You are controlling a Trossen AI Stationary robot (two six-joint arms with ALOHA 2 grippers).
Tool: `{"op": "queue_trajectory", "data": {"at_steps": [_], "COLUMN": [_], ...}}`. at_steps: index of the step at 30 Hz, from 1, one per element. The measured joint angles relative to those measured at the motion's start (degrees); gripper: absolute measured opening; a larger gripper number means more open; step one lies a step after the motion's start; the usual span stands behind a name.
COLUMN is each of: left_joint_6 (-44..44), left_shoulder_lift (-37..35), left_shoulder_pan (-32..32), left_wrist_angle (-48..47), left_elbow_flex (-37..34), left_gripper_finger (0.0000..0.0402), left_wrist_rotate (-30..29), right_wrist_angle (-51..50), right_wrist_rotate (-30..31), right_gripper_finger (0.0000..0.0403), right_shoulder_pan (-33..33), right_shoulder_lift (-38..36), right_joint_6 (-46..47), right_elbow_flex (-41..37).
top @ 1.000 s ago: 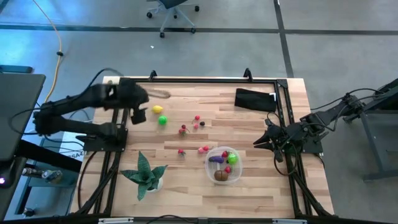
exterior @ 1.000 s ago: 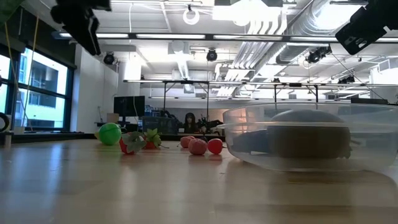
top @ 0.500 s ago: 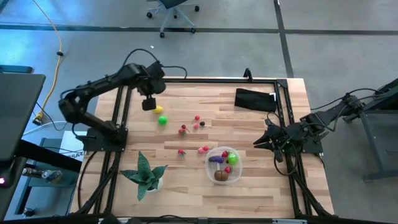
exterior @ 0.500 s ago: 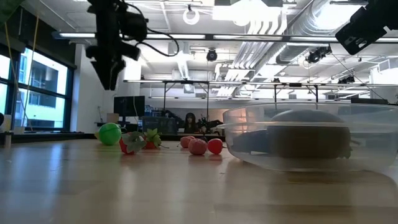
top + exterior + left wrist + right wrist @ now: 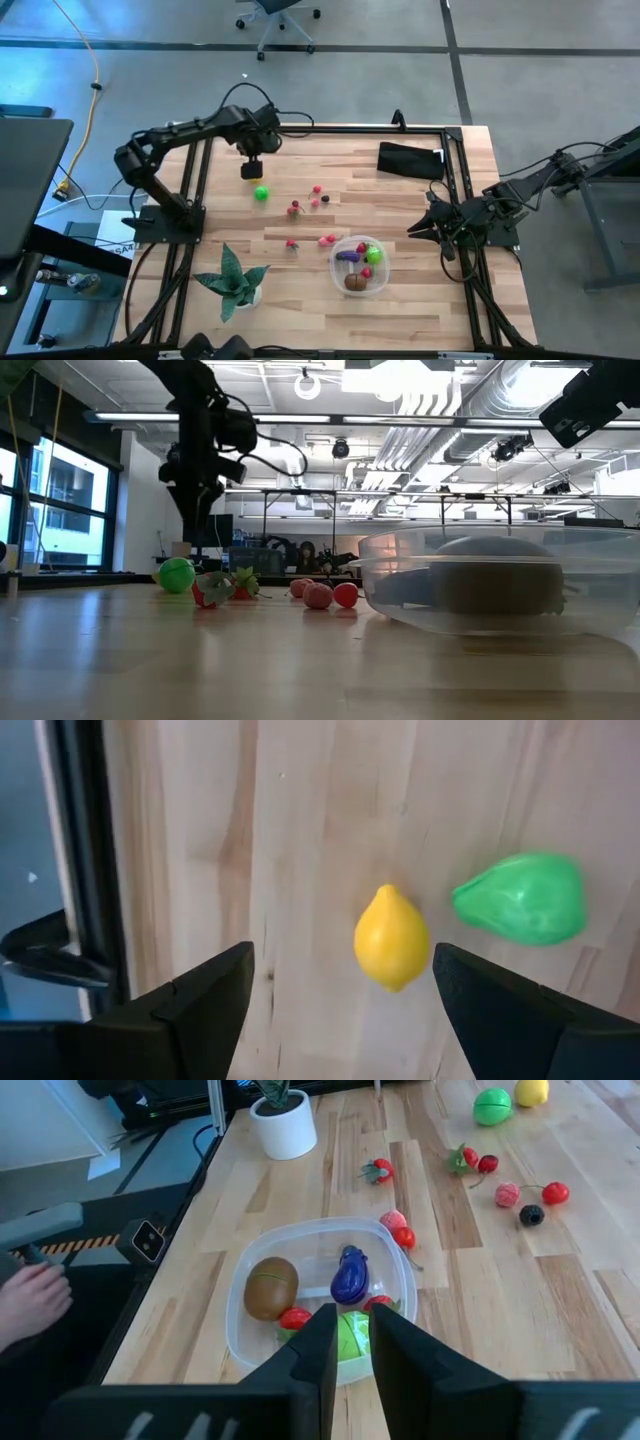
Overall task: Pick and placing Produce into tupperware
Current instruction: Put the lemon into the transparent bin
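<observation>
Left end effector (image 5: 340,995): released, above yellow lemon (image 5: 391,937) beside green fruit (image 5: 520,899), well apart from tupperware (image 5: 360,266). Right end effector (image 5: 345,1345): clenched, empty, near tupperware on worktop (image 5: 420,210).

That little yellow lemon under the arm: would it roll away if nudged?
Probably a little: the small yellow toy lemon is rounded, on flat bare wooden table. Its pointed ends may make it wobble rather than travel. The open left gripper hovers above it.
</observation>
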Motion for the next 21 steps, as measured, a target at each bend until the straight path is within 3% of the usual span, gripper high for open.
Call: {"op": "queue_trajectory", "data": {"at_steps": [9,21], "left_joint_6": [-0.1,0.5], "left_shoulder_lift": [0.5,0.5], "left_shoulder_pan": [0.0,0.0], "left_wrist_angle": [7.7,14.0], "left_elbow_flex": [-9.8,-16.3], "left_gripper_finger": [0.0298,0.0298], "left_wrist_rotate": [1.0,0.8], "right_wrist_angle": [0.0,0.0], "right_wrist_rotate": [0.0,0.0], "right_gripper_finger": [0.0051,0.0051], "right_shoulder_pan": [0.0,0.0], "right_shoulder_lift": [0.0,0.0], "right_joint_6": [0.0,0.0], "right_elbow_flex": [0.0,0.0]}}
